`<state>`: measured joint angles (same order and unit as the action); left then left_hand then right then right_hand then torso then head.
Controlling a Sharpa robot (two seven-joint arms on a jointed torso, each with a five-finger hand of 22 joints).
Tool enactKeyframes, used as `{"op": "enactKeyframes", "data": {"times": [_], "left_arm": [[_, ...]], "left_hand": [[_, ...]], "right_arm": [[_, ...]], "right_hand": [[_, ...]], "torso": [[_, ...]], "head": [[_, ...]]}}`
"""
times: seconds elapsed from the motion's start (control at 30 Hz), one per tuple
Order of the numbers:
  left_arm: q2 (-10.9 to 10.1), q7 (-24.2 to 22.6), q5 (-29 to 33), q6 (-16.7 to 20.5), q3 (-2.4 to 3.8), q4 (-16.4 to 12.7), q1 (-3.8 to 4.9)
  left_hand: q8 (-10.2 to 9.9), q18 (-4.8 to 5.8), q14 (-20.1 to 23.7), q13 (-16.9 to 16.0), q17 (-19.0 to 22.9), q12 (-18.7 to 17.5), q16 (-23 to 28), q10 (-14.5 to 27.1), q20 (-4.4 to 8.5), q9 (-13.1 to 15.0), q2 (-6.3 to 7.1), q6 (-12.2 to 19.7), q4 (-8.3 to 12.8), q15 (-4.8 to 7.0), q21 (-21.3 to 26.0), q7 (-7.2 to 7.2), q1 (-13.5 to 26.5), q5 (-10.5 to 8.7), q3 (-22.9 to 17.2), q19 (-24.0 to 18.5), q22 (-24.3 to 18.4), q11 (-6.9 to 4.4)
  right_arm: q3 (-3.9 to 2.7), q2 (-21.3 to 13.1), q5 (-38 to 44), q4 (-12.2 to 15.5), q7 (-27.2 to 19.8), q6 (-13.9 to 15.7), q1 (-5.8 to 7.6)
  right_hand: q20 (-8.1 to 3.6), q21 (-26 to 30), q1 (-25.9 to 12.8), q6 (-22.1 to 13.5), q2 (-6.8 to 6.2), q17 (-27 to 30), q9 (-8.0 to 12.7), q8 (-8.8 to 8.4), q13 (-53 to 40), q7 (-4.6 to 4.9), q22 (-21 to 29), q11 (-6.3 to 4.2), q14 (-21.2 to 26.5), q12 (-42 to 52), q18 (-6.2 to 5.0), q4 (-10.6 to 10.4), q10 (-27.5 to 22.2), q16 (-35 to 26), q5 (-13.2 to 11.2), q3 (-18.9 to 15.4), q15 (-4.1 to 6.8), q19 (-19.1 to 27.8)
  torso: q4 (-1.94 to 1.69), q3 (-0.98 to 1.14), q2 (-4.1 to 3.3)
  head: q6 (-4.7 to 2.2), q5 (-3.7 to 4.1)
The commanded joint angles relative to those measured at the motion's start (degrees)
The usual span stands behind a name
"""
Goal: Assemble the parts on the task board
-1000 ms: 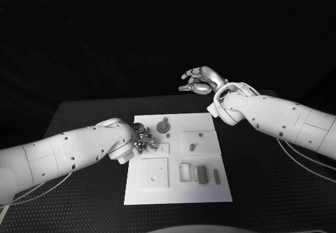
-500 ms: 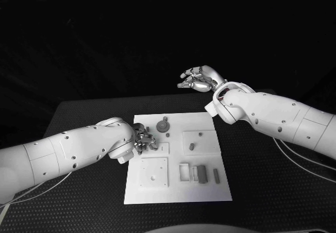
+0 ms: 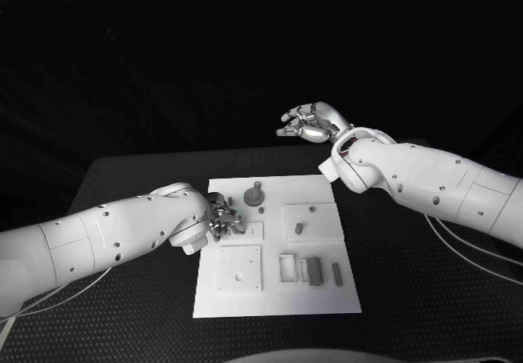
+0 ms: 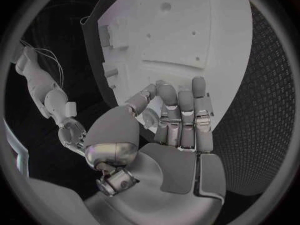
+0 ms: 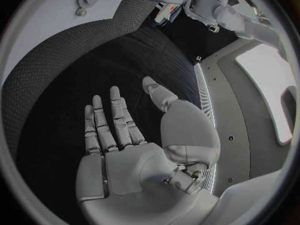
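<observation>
Left hand at task board left edge, grip unclear; right hand spread empty beyond table far edge.

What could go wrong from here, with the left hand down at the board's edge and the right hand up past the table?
1. The left hand sits at the task board's left edge, its fingers curled over the surface; a push there could slide the board or knock the round part just beyond it.
2. Whether those fingers hold a part cannot be told, so a grasp may be empty.
3. The right hand hangs open beyond the table's far edge, too far away to steady the board.
</observation>
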<state>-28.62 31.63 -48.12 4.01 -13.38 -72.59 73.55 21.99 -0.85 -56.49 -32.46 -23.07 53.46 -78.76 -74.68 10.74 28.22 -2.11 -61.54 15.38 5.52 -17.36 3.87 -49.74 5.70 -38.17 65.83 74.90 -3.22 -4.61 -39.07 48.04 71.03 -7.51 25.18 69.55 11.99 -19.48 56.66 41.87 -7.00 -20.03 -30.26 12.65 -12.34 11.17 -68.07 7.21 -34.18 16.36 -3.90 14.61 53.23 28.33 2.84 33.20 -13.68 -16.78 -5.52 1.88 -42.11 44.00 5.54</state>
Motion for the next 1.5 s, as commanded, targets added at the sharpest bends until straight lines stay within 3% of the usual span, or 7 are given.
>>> {"op": "enactKeyframes", "data": {"times": [0.03, 0.7, 0.83, 1.13, 1.33, 1.5], "left_arm": [[0.2, 0.0, -0.1, -1.3, 0.0, 0.2, 0.02], [1.4, 0.6, -1.7, -2.8, -0.1, 1.1, -0.12], [1.5, 0.7, -2.1, -3.0, -0.12, 1.4, -0.12], [1.8, 0.3, -3.1, -2.6, -0.13, 1.3, -0.11], [1.9, 0.4, -5.1, -3.2, -0.13, 1.4, -0.11], [1.7, 0.5, -6.3, -3.8, -0.13, 1.5, -0.11]], "left_hand": [[0.1, 0.85, 0.2, -0.1, 0.1, 0.3, -0.3, -0.5, 0.03, 14.1, -0.44, -3.9, 0.0, 0.34, -0.4, -2.7, 0.0, -0.01, -0.4, -0.5, 1.3, -1.9], [0.0, 0.85, -0.1, -0.4, 0.3, 1.0, -0.9, -0.8, 0.2, 14.8, -0.27, -4.9, 0.2, 0.49, -0.9, -2.97, 0.5, 0.78, -0.5, -0.3, 1.3, -2.14], [-0.1, 0.85, -0.4, -0.9, 0.5, 1.7, -1.5, -1.1, 0.41, 15.4, 0.02, -5.7, 0.3, 0.69, -1.4, -3.24, 0.8, 3.52, -0.5, 0.1, 1.3, -2.4], [-0.2, 0.85, -1.1, -1.5, 0.6, 2.7, -2.3, -1.8, 0.8, 16.2, 0.17, -6.7, 0.4, 1.06, -2.2, -3.65, 1.1, 5.01, -0.3, 0.6, 1.4, -2.8], [-0.4, 0.85, -1.4, -1.8, 0.8, 3.4, -2.9, -2.1, 1.07, 17.0, 0.44, -7.4, 0.7, 1.33, -2.9, -3.91, 1.0, 8.98, -0.5, 0.9, 1.4, -3.06], [-0.5, 0.85, -1.6, -2.0, 0.9, 3.8, -3.3, -2.3, 1.19, 17.5, 0.47, -7.7, 0.9, 1.42, -3.4, -4.06, 0.8, 11.19, -0.6, 1.0, 1.4, -3.2]], "right_arm": [[-0.02, 0.1, -0.3, 0.0, -0.6, -0.7, 0.01], [-0.01, 0.1, -0.3, 0.2, -0.4, -1.1, 0.01], [-0.01, 0.1, -0.3, 0.2, -0.3, -1.2, 0.01], [-0.01, 0.1, -0.3, 0.1, -0.1, -1.3, 0.0], [0.0, 0.1, -0.2, 0.1, 0.0, -1.5, 0.0], [0.0, 0.1, -0.2, 0.0, 0.0, -1.6, 0.0]], "right_hand": [[0.04, 0.2, 0.4, 0.0, 0.06, 0.1, 0.1, 0.26, 0.2, 2.09, -0.1, 4.36, -0.4, -0.4, 0.57, 0.0, -4.0, -0.3, -0.1, -0.4, -0.23, 0.5], [0.13, 0.3, 0.5, -0.5, -0.23, 0.6, 0.4, 0.24, 1.2, 2.25, -0.9, 4.35, -0.2, -0.8, 0.89, -0.1, -3.5, -0.7, -0.1, -0.6, -0.36, 1.3], [0.14, 0.4, 0.5, -0.5, -0.26, 0.6, 0.4, 0.24, 1.3, 2.26, -1.0, 4.35, -0.2, -0.8, 0.91, -0.1, -3.5, -0.8, -0.1, -0.6, -0.37, 1.4], [0.16, 0.4, 0.5, -0.5, -0.29, 0.7, 0.5, 0.27, 1.5, 2.26, -1.1, 4.36, -0.2, -0.9, 0.96, -0.1, -3.4, -0.9, -0.1, -0.6, -0.4, 1.5], [0.18, 0.4, 0.5, -0.6, -0.31, 0.8, 0.5, 0.28, 1.6, 2.28, -1.3, 4.38, -0.1, -1.0, 0.99, -0.2, -3.4, -0.9, -0.1, -0.6, -0.42, 1.6], [0.19, 0.4, 0.5, -0.6, -0.33, 0.8, 0.5, 0.3, 1.7, 2.28, -1.3, 4.4, -0.1, -1.0, 1.02, -0.2, -3.4, -1.0, -0.1, -0.6, -0.44, 1.7]], "torso": [[0.03, -0.01, 0.0], [0.05, 0.03, 0.01], [0.04, 0.08, 0.03], [0.03, 0.06, 0.0], [0.02, 0.06, 0.02], [0.04, 0.05, 0.05]], "head": [[-0.02, -0.03], [0.2, -0.05], [0.23, -0.01], [0.27, 0.09], [0.27, 0.09], [0.23, 0.11]]}}
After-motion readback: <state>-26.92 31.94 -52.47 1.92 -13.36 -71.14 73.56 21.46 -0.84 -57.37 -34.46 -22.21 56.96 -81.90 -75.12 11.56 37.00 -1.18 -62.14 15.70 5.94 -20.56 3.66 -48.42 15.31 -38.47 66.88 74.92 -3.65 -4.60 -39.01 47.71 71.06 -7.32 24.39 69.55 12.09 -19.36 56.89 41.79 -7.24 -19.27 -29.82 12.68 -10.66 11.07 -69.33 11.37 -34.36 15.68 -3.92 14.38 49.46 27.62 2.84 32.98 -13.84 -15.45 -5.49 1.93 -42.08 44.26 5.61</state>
